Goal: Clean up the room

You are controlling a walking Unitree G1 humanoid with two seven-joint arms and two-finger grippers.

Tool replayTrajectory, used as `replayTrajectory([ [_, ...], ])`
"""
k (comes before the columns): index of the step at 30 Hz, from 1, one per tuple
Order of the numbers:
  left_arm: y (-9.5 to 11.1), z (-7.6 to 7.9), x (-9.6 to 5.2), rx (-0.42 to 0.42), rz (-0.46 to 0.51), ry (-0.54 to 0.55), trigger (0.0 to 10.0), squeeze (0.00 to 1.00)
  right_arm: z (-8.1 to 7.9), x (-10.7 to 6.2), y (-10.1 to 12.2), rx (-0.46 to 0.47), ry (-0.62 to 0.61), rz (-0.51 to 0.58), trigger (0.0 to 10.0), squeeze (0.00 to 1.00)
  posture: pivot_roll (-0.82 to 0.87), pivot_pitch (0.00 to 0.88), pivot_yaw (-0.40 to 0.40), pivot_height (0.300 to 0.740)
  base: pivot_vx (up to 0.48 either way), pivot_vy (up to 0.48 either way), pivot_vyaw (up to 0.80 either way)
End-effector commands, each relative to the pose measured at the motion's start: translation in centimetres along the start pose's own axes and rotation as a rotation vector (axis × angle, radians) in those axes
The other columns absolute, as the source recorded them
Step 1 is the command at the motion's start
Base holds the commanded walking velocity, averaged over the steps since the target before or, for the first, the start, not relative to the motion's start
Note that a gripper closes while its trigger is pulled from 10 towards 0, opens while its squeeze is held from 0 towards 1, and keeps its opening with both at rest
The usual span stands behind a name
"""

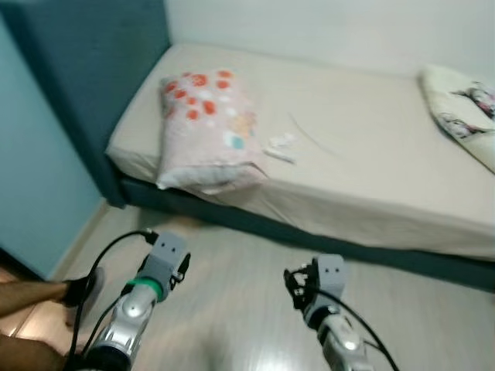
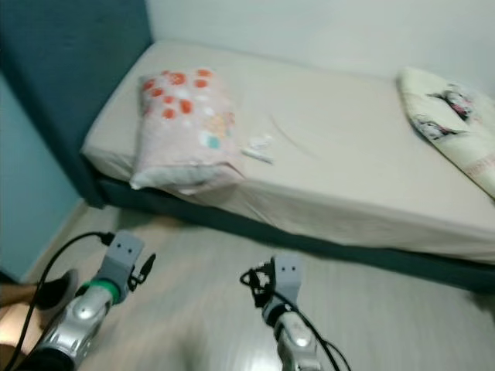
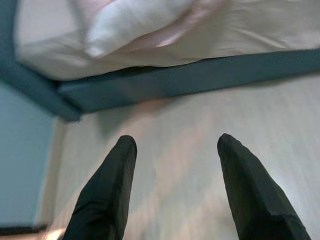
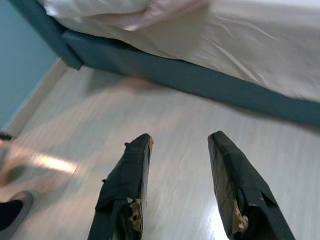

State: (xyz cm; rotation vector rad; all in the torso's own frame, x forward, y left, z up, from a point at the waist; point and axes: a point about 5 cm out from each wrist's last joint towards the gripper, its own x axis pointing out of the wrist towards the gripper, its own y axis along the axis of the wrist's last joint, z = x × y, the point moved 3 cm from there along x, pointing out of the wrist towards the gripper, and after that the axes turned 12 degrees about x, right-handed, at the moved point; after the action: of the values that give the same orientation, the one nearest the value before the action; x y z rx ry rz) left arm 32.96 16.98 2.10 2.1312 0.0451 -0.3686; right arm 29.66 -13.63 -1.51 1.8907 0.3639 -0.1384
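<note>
- Bed (image 1: 363, 154) along the far wall, teal headboard (image 1: 93, 69) at its left end.
- Person's leg (image 1: 31, 297) and dark shoe (image 1: 81, 290) on the floor (image 1: 247, 301), near left.

The bed (image 1: 371, 154) ran out past the three o'clock edge, which also cut off the patterned blanket (image 1: 464, 108). A small white object (image 1: 280, 147) beside the pillow (image 1: 207, 127) was too small and blurred to identify. At eight o'clock a person's leg (image 1: 31, 294) and dark shoe (image 1: 81, 290) were cropped by the frame edge.
</note>
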Motion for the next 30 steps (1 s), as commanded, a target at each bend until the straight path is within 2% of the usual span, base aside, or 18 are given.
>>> replayTrajectory([
  [1, -0.6, -0.7, -0.1, 0.014, -0.026, 0.017, 10.0, 0.00, -1.1, 0.3, -0.2, 0.015, 0.021, -0.008, 10.0, 0.00, 0.15, 0.103, -0.010, 0.740, 0.480, 0.000, 0.00],
  [7, -0.2, -1.0, 0.2, 0.025, -0.021, 0.017, 10.0, 0.00, -1.4, 1.1, 0.8, 0.039, 0.020, 0.023, 10.0, 0.00, 0.14, 0.055, 0.005, 0.740, 0.480, 0.000, 0.00],
  [11, -0.1, -1.0, 0.3, 0.035, -0.017, 0.009, 10.0, 0.00, -1.1, 1.2, 1.2, 0.043, 0.003, 0.035, 10.0, 0.00, 0.13, 0.057, 0.005, 0.740, 0.480, 0.000, 0.00],
  [15, 0.1, -0.9, 0.6, 0.047, -0.017, -0.002, 10.0, 0.00, -0.9, 0.9, 0.9, 0.019, -0.004, 0.029, 10.0, 0.00, 0.12, 0.041, 0.016, 0.740, 0.480, 0.000, 0.00],
  [26, 0.6, -0.3, 0.9, 0.066, -0.007, -0.041, 10.0, 0.00, -0.2, 0.6, 0.5, 0.039, -0.051, 0.024, 10.0, 0.00, 0.08, 0.029, 0.056, 0.740, 0.480, 0.000, 0.00],
  [30, 1.4, 0.0, 1.3, 0.071, 0.012, -0.056, 10.0, 0.00, 0.4, 0.4, 0.5, 0.061, -0.087, 0.039, 10.0, 0.00, 0.07, 0.033, 0.062, 0.740, 0.480, 0.000, 0.00],
])
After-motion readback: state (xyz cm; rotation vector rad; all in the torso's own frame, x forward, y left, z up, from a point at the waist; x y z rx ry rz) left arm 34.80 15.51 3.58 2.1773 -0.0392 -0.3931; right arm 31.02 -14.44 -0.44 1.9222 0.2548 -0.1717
